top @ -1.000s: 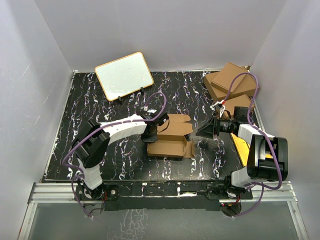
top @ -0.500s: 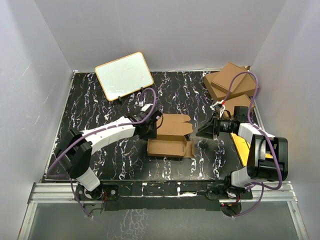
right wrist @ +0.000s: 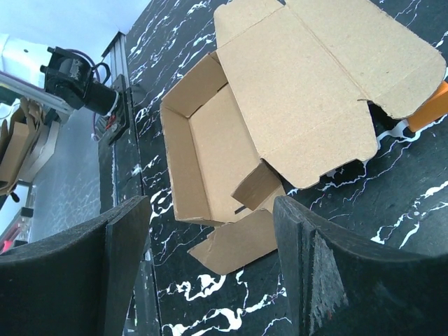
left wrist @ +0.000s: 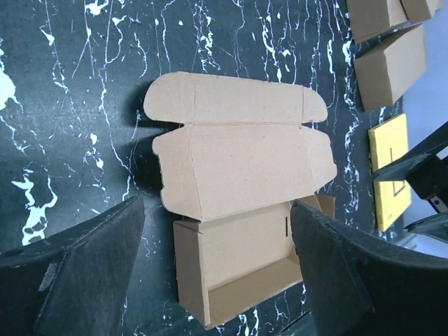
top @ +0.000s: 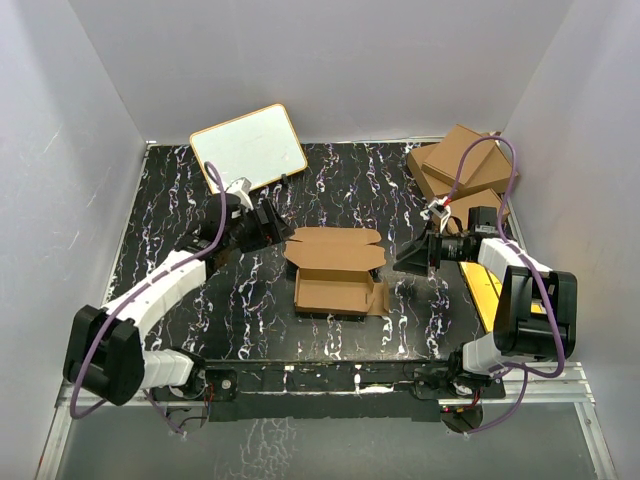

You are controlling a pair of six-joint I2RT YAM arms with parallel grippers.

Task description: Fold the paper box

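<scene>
Bases first: both arms were bolted at the near rim of the black marbled table (top: 240, 320). Just beyond them the paper box (top: 337, 280) lay out in the middle of the table, and nobody was holding it! Its tray half sat nearer, walls up, with a small flap splayed flat on the table at the right corner. From the right wrist view, one inner flap leaned down inside the tray. The lid was thrown open and tipped back toward the far side, with rounded tabs at both ends.

Off to the right, the yellow sheet (top: 486, 296) lay by the table's right edge, partly under the right arm. The right gripper (top: 408, 262) hovered just beside the box's right side. Its jaws were wide, nothing was between them, and it looked apart from the cardboard. Across on the left, the left gripper (top: 272, 226) hung right by the left end of the box's open lid and pointed toward it, its fingers (left wrist: 84, 273) spread wide and empty.

Farther back, a tan-edged whiteboard (top: 248, 150) stood propped at the back left. Three larger brown cartons (top: 462, 170) sat piled in the back right corner.
</scene>
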